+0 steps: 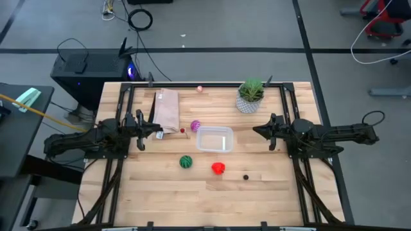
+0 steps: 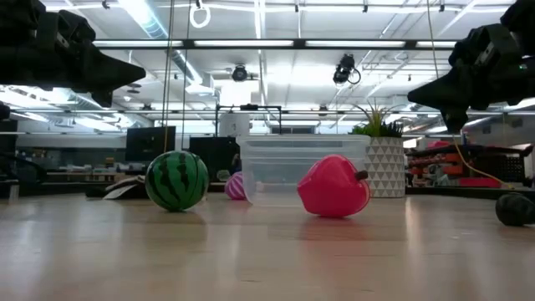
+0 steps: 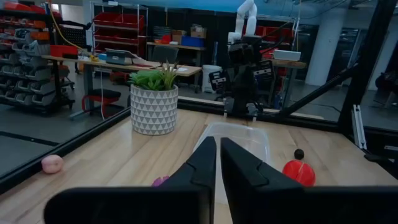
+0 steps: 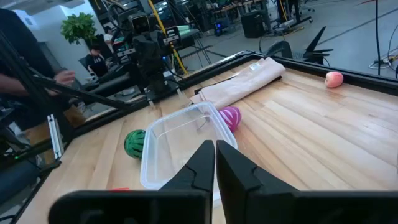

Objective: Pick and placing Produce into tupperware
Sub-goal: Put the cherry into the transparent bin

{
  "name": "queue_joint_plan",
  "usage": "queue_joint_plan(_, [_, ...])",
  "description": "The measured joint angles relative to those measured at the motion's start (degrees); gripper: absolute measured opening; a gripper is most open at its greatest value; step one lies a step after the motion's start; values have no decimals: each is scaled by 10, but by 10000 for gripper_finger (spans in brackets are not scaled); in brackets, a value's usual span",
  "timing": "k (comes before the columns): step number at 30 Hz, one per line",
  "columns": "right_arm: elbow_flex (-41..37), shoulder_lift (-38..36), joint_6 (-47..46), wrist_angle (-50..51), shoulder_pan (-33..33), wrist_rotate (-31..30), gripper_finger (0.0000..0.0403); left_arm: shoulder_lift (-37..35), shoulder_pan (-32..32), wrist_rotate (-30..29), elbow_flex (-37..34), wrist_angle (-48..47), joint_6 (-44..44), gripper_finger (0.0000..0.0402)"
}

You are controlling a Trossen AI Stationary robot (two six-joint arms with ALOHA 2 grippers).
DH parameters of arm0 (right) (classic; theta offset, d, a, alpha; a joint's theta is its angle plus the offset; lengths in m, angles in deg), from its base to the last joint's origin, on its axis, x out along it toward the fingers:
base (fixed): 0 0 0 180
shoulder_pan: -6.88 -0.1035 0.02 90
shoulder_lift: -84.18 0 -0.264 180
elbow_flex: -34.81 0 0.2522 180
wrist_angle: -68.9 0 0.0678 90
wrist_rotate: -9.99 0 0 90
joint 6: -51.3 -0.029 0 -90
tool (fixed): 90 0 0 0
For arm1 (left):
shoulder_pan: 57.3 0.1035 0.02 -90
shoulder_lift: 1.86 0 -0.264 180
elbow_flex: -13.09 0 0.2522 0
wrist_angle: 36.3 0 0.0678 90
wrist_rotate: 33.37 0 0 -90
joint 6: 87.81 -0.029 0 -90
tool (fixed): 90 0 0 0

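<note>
Dark fingers on both arms sit pressed almost together, holding nothing: I see my left gripper (image 3: 217, 163) and my right gripper (image 4: 215, 163) each closed to a thin slit in their own wrist views, and from above both hover at mid-table on opposite sides, left gripper (image 1: 140, 133) and right gripper (image 1: 258, 130) pointing inward at the tupperware (image 1: 214, 139). That clear tub lies between them, empty as far as I can tell. Around it is the produce: the purple-pink ball (image 1: 195, 126) just beside its left rear corner, the green striped ball (image 1: 185, 162) and the red lumpy piece (image 1: 218, 168) on the near side, a small dark bit (image 1: 245, 177) right of those, a tiny red bit (image 1: 183, 131) near the folded pinkish-tan cloth, and a pink piece (image 1: 200, 89) at the far edge. I can read no writing or brand anywhere. The low view adds what the overhead hides: the red piece (image 2: 333, 187) shows a small dark stem and stands in front of the tub (image 2: 303, 170). The left wrist view shows the potted plant (image 3: 153, 101) with its triangle-patterned pot. The right wrist view alone catches a person's hand (image 4: 65, 77) beyond the table.
</note>
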Motion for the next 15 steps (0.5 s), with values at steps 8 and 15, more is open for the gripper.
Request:
queue_joint_plan(8, [0,0,0,0,0,0,23,0,0,0,0,0,0,33])
queue_joint_plan(15, [0,0,0,0,0,0,23,0,0,0,0,0,0,25])
